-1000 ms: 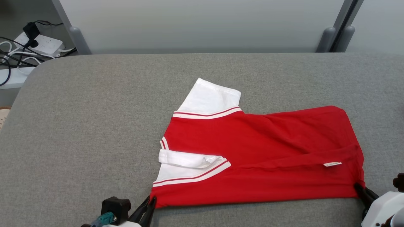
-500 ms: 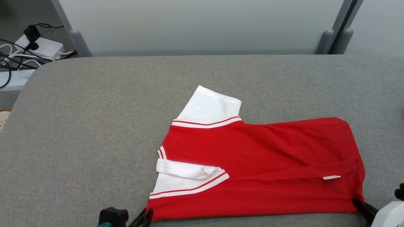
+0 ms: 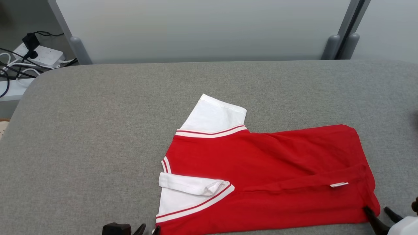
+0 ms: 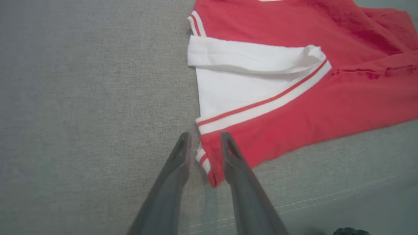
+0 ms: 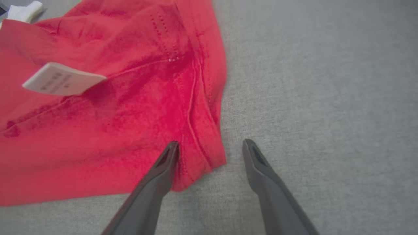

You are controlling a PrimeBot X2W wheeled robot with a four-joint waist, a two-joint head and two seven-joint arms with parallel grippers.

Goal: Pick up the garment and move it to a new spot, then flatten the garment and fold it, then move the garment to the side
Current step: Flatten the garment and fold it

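On the grey padded surface, near its front edge, lies the red garment, half-folded. The left gripper has its fingers slightly parted around one corner and the right gripper has its spread wide astride the other. Lift clear before retreating, so no fingertip drags the hem.

Both grippers are letting go. The left gripper is parting its fingers around the striped corner of the red-and-white short-sleeved fabric shirt. The right gripper is spreading wide off the red hem corner. The whole head view is shifting down slightly as the camera moves.
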